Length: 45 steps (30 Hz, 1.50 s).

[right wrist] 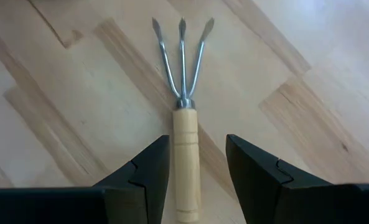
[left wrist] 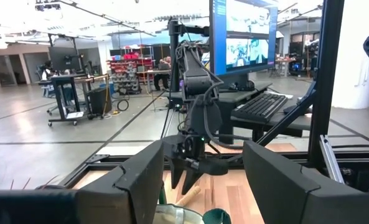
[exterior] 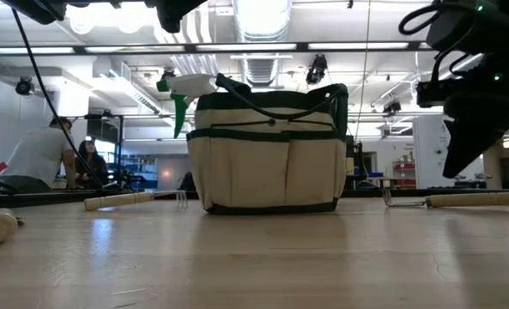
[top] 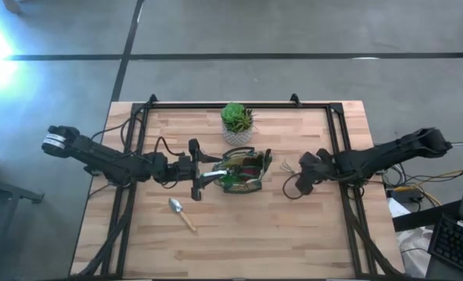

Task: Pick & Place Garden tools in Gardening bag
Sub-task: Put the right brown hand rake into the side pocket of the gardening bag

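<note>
Bags: one gardening bag [top: 243, 170], tan with dark green trim, near the middle of the tabletop [top: 239, 242], upright on it in the low view.
Tools in the bag: one green-and-white tool [exterior: 185, 90] sticks out of the top at the bag's left side in the low view; in the high view more tools with red and dark parts lie inside, but I cannot count them.
Tools on the tabletop: three. One rake fork [right wrist: 183, 118] with a wooden handle and three metal prongs lies right of the bag, toward the right edge. Another fork lies left of the bag. One trowel [top: 181, 212] with a silver blade and wooden handle lies left of and nearer the front edge than the bag.
Plants: one green plant in a white pot [top: 237, 123], by the back edge, just behind the bag.
Left gripper [top: 197, 178]: just left of the bag, above the tabletop; fingers part open, nothing between them.
Right gripper [right wrist: 196, 171]: over the rake fork; fingers [right wrist: 140, 177] part open, one on each side of the wooden handle, a narrow gap visible at each side, so no grip.
People: three, in the room beyond the table.
</note>
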{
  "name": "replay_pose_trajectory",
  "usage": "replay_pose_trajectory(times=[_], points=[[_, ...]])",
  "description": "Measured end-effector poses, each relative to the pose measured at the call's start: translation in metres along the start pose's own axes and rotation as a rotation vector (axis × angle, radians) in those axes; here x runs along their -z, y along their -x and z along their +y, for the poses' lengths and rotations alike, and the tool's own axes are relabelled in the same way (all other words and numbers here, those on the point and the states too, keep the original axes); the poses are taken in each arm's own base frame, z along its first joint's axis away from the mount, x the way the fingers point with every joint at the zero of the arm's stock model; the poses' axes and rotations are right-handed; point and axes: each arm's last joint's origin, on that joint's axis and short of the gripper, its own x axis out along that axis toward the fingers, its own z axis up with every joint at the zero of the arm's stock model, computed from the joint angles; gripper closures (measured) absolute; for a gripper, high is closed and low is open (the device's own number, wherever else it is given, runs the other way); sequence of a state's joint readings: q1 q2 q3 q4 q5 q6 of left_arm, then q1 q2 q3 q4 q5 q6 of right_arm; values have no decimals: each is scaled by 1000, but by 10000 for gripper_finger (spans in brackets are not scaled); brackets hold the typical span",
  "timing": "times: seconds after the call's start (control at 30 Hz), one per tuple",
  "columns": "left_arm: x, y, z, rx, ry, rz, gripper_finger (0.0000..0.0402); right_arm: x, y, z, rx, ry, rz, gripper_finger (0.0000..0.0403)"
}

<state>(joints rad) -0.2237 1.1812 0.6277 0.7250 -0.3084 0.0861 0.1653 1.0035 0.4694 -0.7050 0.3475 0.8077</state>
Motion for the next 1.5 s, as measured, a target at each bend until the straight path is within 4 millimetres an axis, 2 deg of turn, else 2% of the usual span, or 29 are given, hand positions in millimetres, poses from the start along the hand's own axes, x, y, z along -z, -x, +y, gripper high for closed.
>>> replay_pose_trajectory(times=[0.3,0.8,1.5], points=[[0,0,0,0,-11,0,180,-3,-8,-1,27,49,35,249],[0,0,0,0,-11,1,180,-8,-14,0,-50,68,68,252],[1,0,0,1,-14,6,180,-18,-53,-1,9,107,173,240]])
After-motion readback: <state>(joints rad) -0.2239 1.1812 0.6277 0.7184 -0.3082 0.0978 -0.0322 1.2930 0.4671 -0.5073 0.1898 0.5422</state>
